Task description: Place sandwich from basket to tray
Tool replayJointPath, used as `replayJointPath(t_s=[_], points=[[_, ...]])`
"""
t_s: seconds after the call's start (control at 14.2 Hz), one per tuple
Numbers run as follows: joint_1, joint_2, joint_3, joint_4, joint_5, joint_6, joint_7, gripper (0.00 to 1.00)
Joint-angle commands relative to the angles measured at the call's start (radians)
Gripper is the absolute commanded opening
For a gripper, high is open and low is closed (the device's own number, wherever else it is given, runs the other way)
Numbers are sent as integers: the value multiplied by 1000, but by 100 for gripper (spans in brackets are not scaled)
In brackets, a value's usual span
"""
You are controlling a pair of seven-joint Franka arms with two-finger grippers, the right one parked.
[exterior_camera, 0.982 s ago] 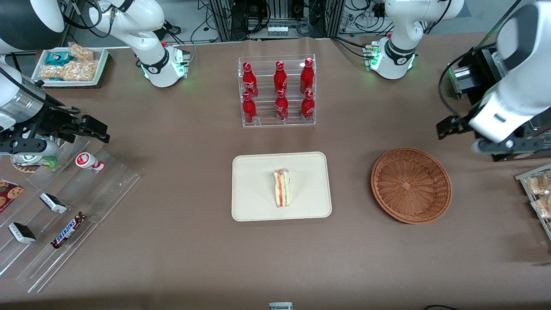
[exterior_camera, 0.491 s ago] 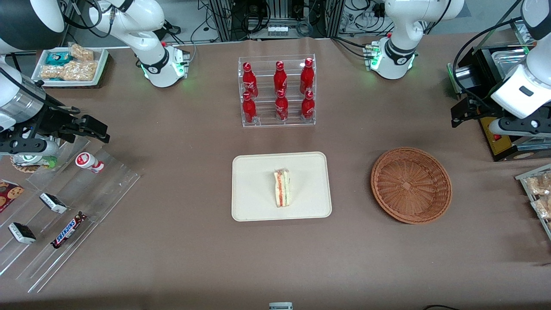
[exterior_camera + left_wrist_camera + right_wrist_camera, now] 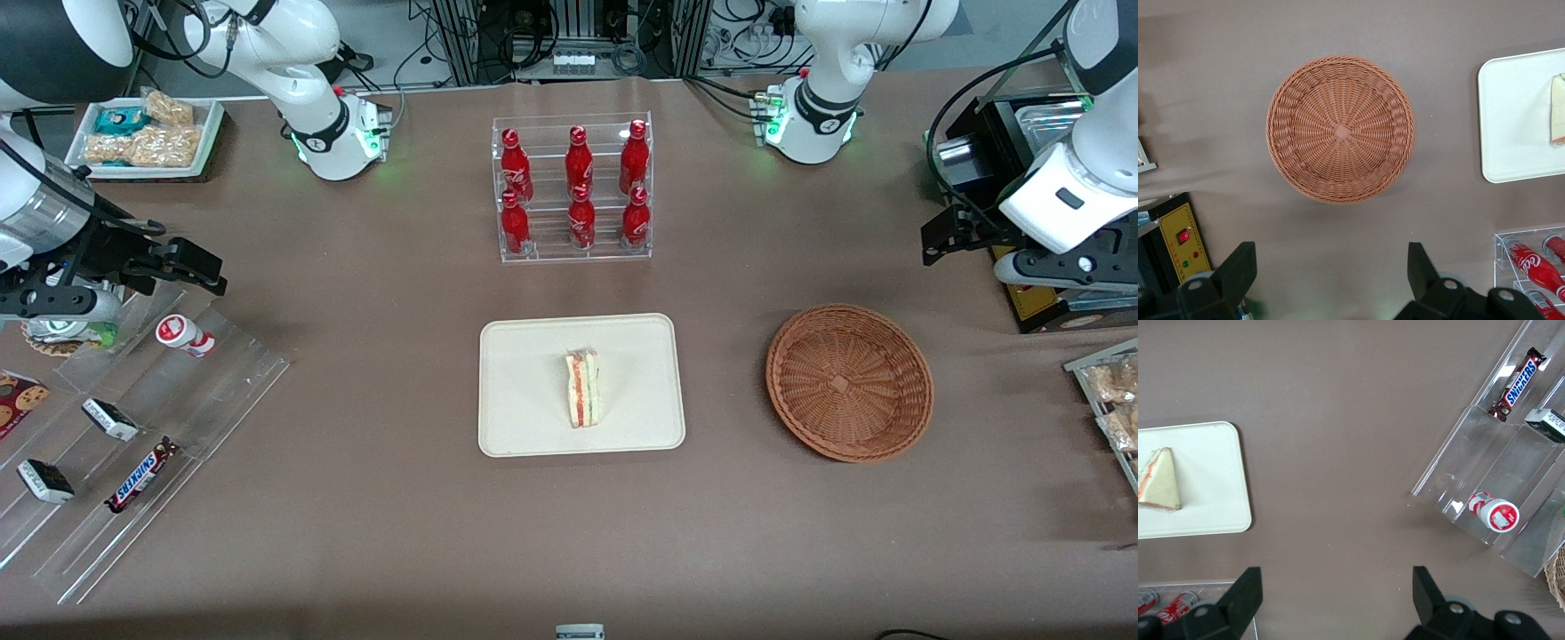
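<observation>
The sandwich (image 3: pixel 584 388) lies on the cream tray (image 3: pixel 524 356) in the middle of the table, its orange-red and green cut edge showing. It also shows in the left wrist view (image 3: pixel 1557 110) on the tray (image 3: pixel 1511 113), and in the right wrist view (image 3: pixel 1158 488). The wicker basket (image 3: pixel 849 382) stands empty beside the tray, toward the working arm's end; it also shows in the left wrist view (image 3: pixel 1340 129). My left gripper (image 3: pixel 1058 267) hangs high above the table, farther from the front camera than the basket. It is open and empty (image 3: pixel 1331 267).
A clear rack of red cola bottles (image 3: pixel 573 187) stands farther from the front camera than the tray. A black box with a yellow panel (image 3: pixel 1031 293) sits under my gripper. A snack tray (image 3: pixel 1111 400) lies near the basket. Acrylic racks with snack bars (image 3: pixel 133 418) lie toward the parked arm's end.
My left gripper has risen a little. The sandwich, tray and basket have not moved.
</observation>
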Motion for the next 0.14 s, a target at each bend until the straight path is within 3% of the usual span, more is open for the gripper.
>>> replayJointPath(t_s=[0.0,0.07], points=[[-7,4,2,9,-12,-15,13,100],[-7,4,2,9,-12,-15,13,100]])
